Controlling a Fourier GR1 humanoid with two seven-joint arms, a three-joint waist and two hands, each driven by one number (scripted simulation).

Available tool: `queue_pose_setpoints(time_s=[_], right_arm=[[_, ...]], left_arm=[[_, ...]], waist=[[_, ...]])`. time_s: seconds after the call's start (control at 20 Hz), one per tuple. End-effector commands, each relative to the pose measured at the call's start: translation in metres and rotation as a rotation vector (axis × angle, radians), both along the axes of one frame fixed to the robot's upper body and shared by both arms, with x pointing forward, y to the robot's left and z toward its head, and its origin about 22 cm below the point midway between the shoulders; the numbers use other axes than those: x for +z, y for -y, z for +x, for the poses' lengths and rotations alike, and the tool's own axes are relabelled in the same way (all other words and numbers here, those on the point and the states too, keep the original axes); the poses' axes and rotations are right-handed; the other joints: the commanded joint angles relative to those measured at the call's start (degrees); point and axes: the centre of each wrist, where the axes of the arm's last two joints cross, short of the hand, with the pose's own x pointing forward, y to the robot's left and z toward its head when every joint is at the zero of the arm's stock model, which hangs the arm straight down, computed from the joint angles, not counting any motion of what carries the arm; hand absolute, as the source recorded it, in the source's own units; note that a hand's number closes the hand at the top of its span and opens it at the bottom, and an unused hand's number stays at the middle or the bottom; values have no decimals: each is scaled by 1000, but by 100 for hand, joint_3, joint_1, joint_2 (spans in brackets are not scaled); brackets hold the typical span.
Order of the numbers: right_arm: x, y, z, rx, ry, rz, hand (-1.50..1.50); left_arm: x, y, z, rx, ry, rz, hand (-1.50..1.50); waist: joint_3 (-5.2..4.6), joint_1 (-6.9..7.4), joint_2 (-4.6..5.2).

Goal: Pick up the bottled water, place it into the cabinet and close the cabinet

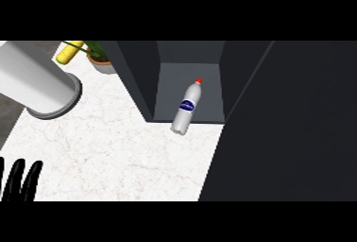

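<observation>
- Cabinet door [293,123], dark and open at right, is nearest; swinging it shut now risks striking the bottle.
- Bottled water [187,108] lies tipped, base overhanging the cabinet [191,59] floor's front edge.
- Left hand [20,182] rests lower left, fingers straight, holding nothing.

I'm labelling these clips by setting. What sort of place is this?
Most likely a kitchen counter: a white marbled countertop, a dark open cabinet with a water bottle lying at its mouth, and a potted plant at the back.
</observation>
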Motion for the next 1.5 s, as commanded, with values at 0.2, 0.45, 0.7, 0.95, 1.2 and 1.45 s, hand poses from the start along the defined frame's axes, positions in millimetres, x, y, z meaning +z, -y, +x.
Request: queue_pose_setpoints(time_s=[0.2, 0.45, 0.7, 0.95, 1.2, 1.45], right_arm=[[21, -51, 0, 159, -1, 124, 150], [28, -59, 12, 116, -42, 224, 150], [28, -73, 40, 91, -61, 212, 150], [35, -98, 80, 84, -89, 213, 150], [56, -115, 112, 63, -121, 238, 150], [64, -106, 169, 25, -168, 331, 150]], left_arm=[[10, -31, -14, -1, 1, -7, -150], [0, -42, -25, -35, -17, -11, -150], [6, -63, -36, -24, -6, 2, -150], [17, -74, -44, -20, 9, -8, -150], [17, -90, -59, 10, 17, -22, -150], [23, -112, -69, 12, 13, -26, -150]], waist=[[-29, 92, -30], [-41, 259, -23], [-34, 263, -31], [-17, 182, -9], [-14, 109, -24], [-10, 121, -9]])
